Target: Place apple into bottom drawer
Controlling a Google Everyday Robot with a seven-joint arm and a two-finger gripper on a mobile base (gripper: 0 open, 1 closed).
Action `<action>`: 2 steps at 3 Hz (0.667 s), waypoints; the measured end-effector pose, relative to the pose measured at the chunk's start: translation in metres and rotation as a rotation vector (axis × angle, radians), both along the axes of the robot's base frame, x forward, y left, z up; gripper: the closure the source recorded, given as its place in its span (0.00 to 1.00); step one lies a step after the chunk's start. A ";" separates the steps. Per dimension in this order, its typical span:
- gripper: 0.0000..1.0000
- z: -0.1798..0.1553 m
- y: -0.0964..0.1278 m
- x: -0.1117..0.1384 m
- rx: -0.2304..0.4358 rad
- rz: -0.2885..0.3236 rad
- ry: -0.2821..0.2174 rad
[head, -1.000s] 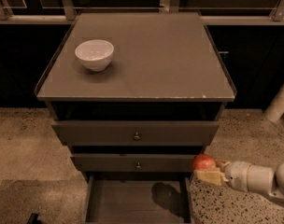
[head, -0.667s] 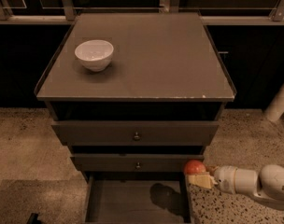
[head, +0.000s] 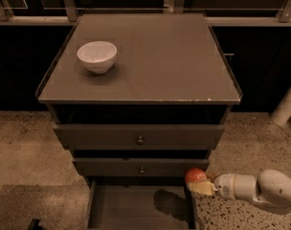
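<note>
The apple [head: 195, 175] is small, round and red-orange, held at the tip of my gripper [head: 199, 182], which reaches in from the right on a white arm. It hangs just above the right side wall of the bottom drawer [head: 131, 210], which is pulled open below the two upper drawers. The drawer floor is bare apart from the apple's shadow. The gripper is shut on the apple.
A white bowl [head: 97, 56] stands on the cabinet top [head: 155, 61] at the left. Two upper drawers with small round knobs [head: 140, 140] are slightly open. Speckled floor surrounds the cabinet. A white post [head: 286, 104] stands at the right.
The gripper has moved left with the apple, from right of the cabinet to over the right edge of the bottom drawer.
</note>
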State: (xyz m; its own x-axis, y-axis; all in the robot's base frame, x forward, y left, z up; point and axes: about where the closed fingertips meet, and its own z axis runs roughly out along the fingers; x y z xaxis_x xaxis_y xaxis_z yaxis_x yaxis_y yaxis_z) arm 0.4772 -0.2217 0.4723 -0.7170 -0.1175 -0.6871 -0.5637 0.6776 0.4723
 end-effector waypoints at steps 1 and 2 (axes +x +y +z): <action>1.00 -0.043 -0.002 -0.006 0.050 -0.044 0.065; 1.00 -0.116 0.005 -0.014 0.148 -0.089 0.159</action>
